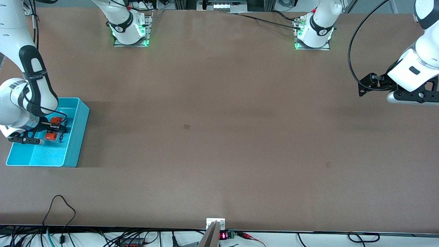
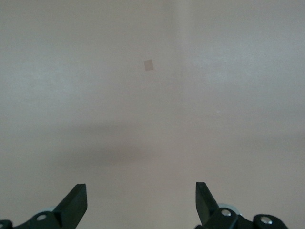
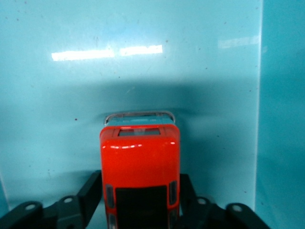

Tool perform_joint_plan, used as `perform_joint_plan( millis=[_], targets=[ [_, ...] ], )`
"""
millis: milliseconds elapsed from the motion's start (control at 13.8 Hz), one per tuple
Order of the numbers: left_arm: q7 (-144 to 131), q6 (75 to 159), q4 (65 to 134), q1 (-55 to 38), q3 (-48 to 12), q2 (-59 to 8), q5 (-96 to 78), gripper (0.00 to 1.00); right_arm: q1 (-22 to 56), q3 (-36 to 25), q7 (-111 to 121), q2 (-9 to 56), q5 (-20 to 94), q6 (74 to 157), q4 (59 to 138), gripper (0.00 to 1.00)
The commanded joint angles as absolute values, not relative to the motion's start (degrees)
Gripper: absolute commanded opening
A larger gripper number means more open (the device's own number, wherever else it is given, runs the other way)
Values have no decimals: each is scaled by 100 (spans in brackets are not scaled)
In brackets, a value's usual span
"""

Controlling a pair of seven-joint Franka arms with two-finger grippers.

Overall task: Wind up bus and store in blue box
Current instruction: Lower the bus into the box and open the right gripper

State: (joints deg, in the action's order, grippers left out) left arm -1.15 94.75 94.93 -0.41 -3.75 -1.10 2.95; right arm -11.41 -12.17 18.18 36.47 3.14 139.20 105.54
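Note:
The orange bus (image 1: 56,120) is inside the blue box (image 1: 78,137), which stands at the right arm's end of the table. My right gripper (image 1: 56,128) reaches down into the box, with its fingers opening on both sides of the bus. In the right wrist view the bus (image 3: 140,157) fills the space between the black fingers (image 3: 93,186), low over the box floor (image 3: 71,86). My left gripper (image 1: 365,85) hangs open and empty over bare table at the left arm's end. The left wrist view shows its fingertips (image 2: 76,202) wide apart.
The box wall (image 3: 281,119) rises close beside the bus. A small square patch (image 1: 186,126) marks the middle of the brown table and shows in the left wrist view (image 2: 149,64). Another patch (image 1: 328,164) lies nearer the front camera. Cables run along the front edge.

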Motion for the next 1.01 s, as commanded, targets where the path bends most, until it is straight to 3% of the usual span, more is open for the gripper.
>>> perform_joint_plan(
  millis=[0, 651, 940],
  targets=[
    [-158, 9387, 9483, -97, -325, -53, 211, 100, -1274, -1064, 1995, 3438, 413, 13747, 10486, 100],
    [-167, 9387, 9483, -97, -325, -44, 220, 100, -1222, -1011, 1951, 1593, 352, 11903, 10328, 100],
    [-167, 9387, 9483, -97, -325, -44, 211, 100, -1213, -643, 1907, 1336, 19, 10121, 9135, 100]
  ],
)
